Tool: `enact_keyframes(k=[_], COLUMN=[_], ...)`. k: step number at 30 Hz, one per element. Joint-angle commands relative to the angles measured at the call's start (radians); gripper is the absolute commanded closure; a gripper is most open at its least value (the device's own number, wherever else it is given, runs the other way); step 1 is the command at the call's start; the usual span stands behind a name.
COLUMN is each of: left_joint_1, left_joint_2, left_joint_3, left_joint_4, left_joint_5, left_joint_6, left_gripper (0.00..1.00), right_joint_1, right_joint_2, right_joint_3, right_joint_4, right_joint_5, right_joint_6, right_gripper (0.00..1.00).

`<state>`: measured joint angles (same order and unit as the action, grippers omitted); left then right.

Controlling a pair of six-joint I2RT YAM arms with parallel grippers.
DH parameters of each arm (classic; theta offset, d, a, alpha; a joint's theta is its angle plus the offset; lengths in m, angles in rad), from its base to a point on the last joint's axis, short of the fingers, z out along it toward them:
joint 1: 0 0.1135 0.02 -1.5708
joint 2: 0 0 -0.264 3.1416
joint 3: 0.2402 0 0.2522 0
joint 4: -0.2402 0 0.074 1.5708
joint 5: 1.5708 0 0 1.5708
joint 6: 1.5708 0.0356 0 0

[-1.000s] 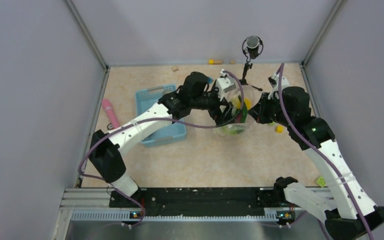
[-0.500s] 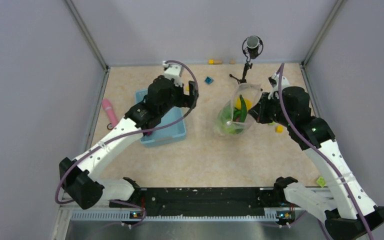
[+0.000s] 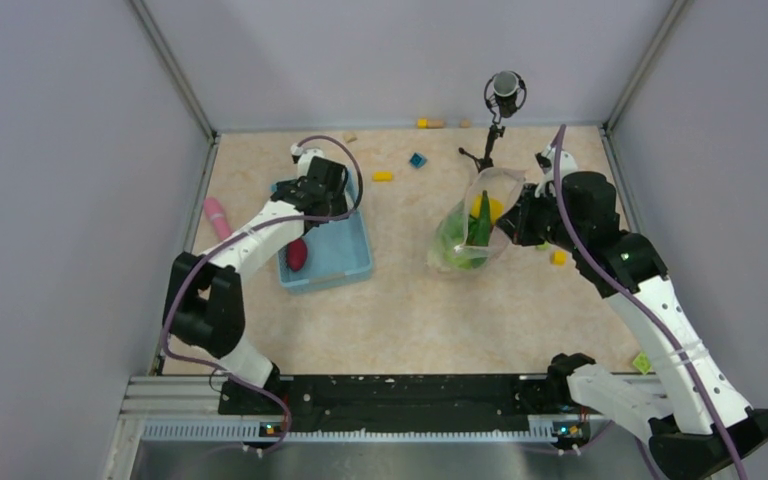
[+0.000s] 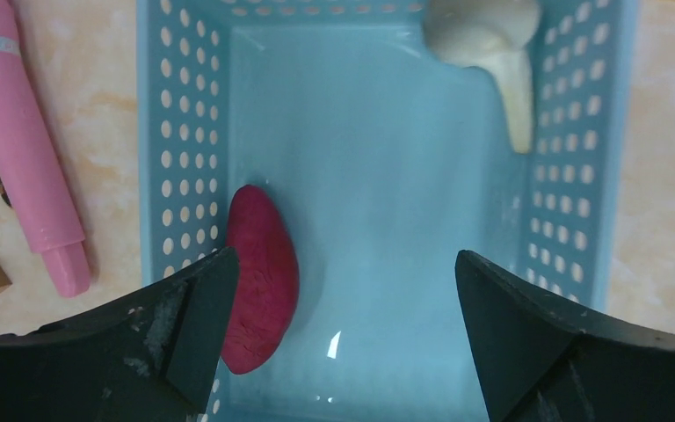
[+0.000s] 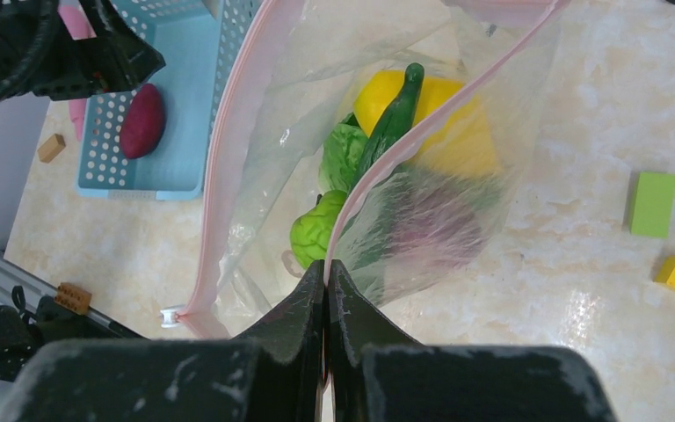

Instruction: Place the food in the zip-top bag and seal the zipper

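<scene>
Food is mostly seen inside the zip-top bag (image 3: 475, 225), which is held upright a little toward 2 o'clock from the middle of the table (image 3: 400, 300) in the top view. A yellow citrus (image 5: 439, 114), a dark green cucumber (image 5: 393, 119), leafy lettuce (image 5: 343, 154) and a rounder green piece (image 5: 316, 233) are shown through the open mouth. The pink-red zipper (image 5: 220, 167) is parted. One strip of it is pinched by the right gripper (image 5: 326, 274), whose jaws are pressed together on it at the bag's 3 o'clock side. One red-purple piece (image 4: 261, 277) is found in the light blue basket (image 4: 185, 132), well apart at the bag's 9 o'clock, lying against a wall. The left gripper (image 4: 343, 272) is hung above that basket with its jaws spread wide, and the piece is seen beside its 9 o'clock finger in the wrist view. A pink stick (image 4: 22, 149) is laid just outside the basket.
</scene>
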<state>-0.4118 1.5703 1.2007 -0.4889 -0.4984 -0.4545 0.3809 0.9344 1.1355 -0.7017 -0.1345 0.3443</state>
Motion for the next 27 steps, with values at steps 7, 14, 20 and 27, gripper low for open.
enact_keyframes(k=[7, 14, 20, 27], left_joint_1=[0.045, 0.084, 0.098, 0.102], left_joint_2=[0.176, 0.200, 0.222, 0.255], left_joint_3=[0.086, 0.043, 0.030, 0.023], left_joint_4=[-0.102, -0.066, -0.058, -0.049], left_joint_5=[-0.107, -0.043, -0.035, 0.013], left_joint_6=[-0.073, -0.069, -0.072, -0.090], left_gripper=[0.02, 0.11, 0.13, 0.18], right_joint_1=[-0.009, -0.010, -0.009, -0.009], right_joint_2=[0.007, 0.007, 0.002, 0.000], right_joint_3=[0.037, 0.033, 0.035, 0.035], right_joint_4=[0.029, 0.029, 0.028, 0.028], right_joint_5=[0.014, 0.025, 0.034, 0.038], right_joint_6=[0.003, 0.002, 0.000, -0.003], right_gripper=[1.00, 1.00, 1.00, 1.00])
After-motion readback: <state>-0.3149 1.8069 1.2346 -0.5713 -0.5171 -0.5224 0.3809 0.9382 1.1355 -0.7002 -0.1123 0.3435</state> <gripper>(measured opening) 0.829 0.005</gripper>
